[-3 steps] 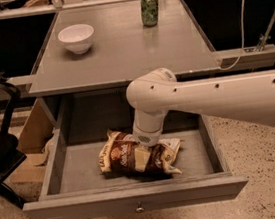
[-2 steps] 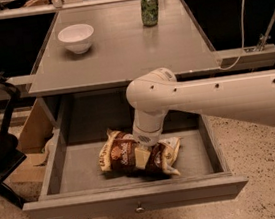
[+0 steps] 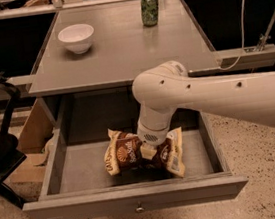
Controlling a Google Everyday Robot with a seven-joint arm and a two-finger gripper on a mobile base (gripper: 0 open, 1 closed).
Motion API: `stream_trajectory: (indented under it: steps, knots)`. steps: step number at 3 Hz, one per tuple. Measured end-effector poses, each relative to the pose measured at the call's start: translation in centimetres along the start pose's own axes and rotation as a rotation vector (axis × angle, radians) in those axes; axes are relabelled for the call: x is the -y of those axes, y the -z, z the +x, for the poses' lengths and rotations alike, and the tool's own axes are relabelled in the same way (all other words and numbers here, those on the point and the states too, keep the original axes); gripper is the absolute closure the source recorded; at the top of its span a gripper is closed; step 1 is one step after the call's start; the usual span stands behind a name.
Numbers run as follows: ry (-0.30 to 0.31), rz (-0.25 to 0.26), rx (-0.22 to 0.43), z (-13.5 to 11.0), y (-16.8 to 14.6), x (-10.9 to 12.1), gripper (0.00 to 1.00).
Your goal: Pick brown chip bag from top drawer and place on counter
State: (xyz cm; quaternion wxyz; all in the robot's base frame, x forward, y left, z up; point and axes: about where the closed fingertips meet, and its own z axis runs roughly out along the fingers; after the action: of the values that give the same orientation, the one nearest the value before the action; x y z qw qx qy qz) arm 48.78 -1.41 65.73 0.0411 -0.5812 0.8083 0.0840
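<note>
Out of sight
My wrist [image 3: 153,125] covered my pincer [image 3: 148,151] down on the brown chip bag [image 3: 126,156]; my arm [image 3: 227,98] ran off right.

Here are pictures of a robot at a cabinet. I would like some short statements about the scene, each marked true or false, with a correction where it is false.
1. The brown chip bag lies inside the top drawer. True.
2. The top drawer is closed. False: it stands open.
3. A white bowl stands on the counter. True.
4. The green can lies in the drawer. False: it stands upright on the counter, near the far edge.
5. The gripper hovers above the bowl. False: it is down in the drawer, at the chip bag.
</note>
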Motion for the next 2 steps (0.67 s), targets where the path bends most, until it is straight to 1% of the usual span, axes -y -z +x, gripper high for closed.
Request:
stream_trajectory:
  steps: [1,2]
  knots:
    - [0.078,0.051,0.034,1.6,7.6,-1.9,1.0]
    - [0.174,0.093,0.03,2.5,16.6,-3.0,1.0]
